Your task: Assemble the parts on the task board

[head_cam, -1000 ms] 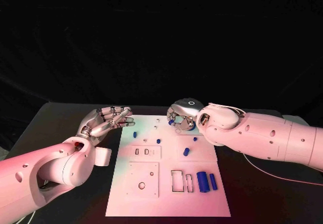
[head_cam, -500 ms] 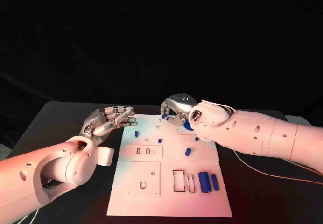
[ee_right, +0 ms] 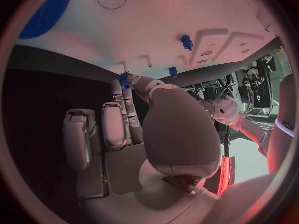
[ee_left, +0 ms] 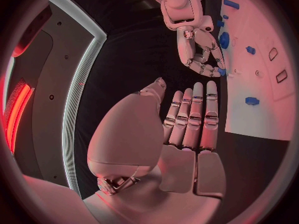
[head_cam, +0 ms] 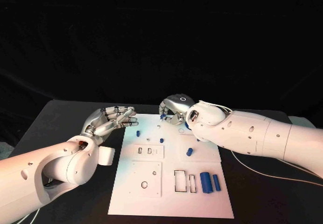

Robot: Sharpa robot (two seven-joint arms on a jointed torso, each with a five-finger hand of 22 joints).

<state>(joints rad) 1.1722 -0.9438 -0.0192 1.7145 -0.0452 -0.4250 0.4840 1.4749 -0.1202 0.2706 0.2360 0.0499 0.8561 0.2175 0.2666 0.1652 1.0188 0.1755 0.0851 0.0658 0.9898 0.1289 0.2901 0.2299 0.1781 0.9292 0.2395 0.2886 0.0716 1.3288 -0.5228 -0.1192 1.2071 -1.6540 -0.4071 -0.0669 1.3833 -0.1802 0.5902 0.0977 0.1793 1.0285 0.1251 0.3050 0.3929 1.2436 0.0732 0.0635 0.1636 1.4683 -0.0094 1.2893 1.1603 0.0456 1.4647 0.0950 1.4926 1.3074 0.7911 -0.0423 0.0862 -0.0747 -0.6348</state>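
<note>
1. While coloured light washes over it, the black counter (head_cam: 60, 121) carries the white task board (head_cam: 172, 196), which lies flat in the middle, between the 2 arms.
2. At the board's far right corner the right hand (head_cam: 176, 109) hangs with fingers bent down, and a small blue part (ee_right: 124, 79) is pinched at its fingertips just above the board; the right wrist view shows that blue bit at the tip of the fingers, close to the white surface.
3. Beside the board's far left corner the left hand (head_cam: 111, 120) hangs in the air, fingers loosely apart and slightly curled, holding nothing; the left wrist view shows its fingers (ee_left: 194, 117) side by side, off the board's edge.
4. Near the board's near right edge 2 blue cylinders (head_cam: 209, 181) lie side by side, next to a rectangular slot (head_cam: 180, 181).
5. Further back, a short blue part (head_cam: 190, 151) lies tilted on the right half of the board.
6. Toward the far left, 2 little blue pegs (head_cam: 138, 133) stand up from the board, near each other and close to the left hand.
</note>
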